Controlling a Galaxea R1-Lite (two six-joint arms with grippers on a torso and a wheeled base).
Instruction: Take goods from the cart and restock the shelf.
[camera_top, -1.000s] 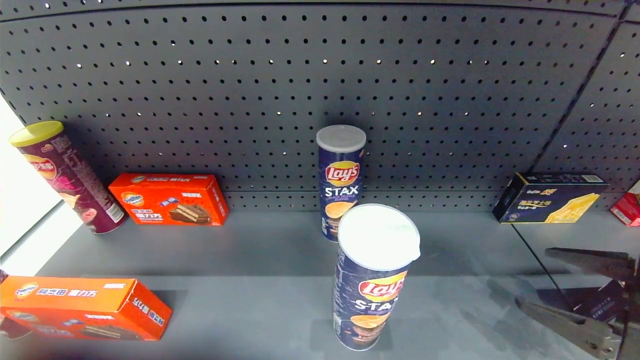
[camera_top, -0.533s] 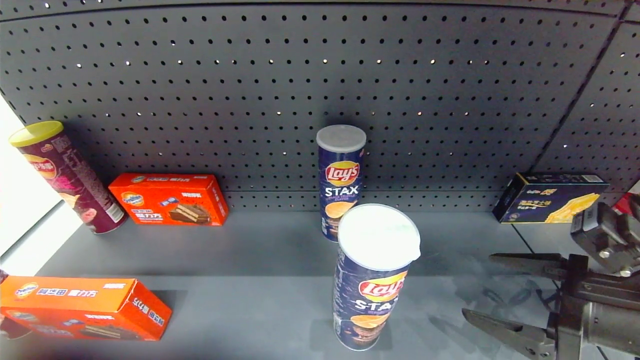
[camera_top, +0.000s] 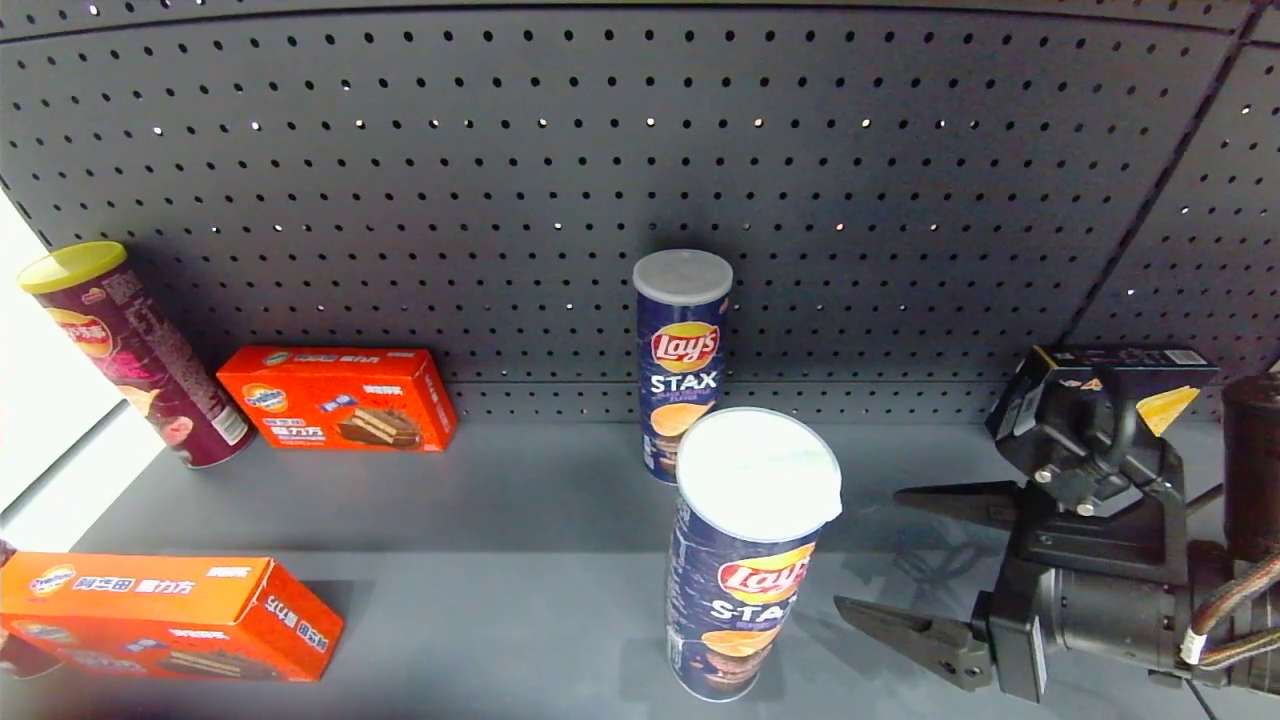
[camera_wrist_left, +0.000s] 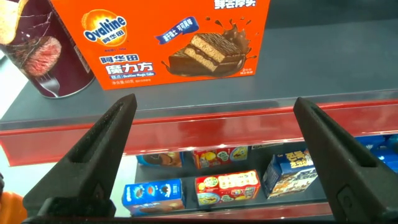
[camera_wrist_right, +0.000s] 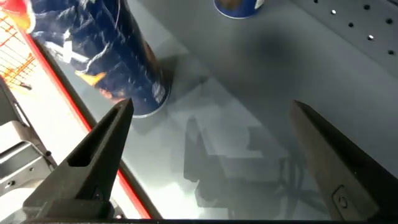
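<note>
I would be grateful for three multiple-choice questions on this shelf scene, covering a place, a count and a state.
1. Where is the right gripper relative to the front blue can? A) left B) right C) behind
2. How many blue cans stand on the shelf? A) one B) four C) two
3. The right gripper is: A) open and empty B) shut on a can C) shut on a box
Answers: 1 B, it hangs at that can's right side; 2 C, the front one plus the back blue can; 3 A, its jaws stand apart with nothing between.
</note>
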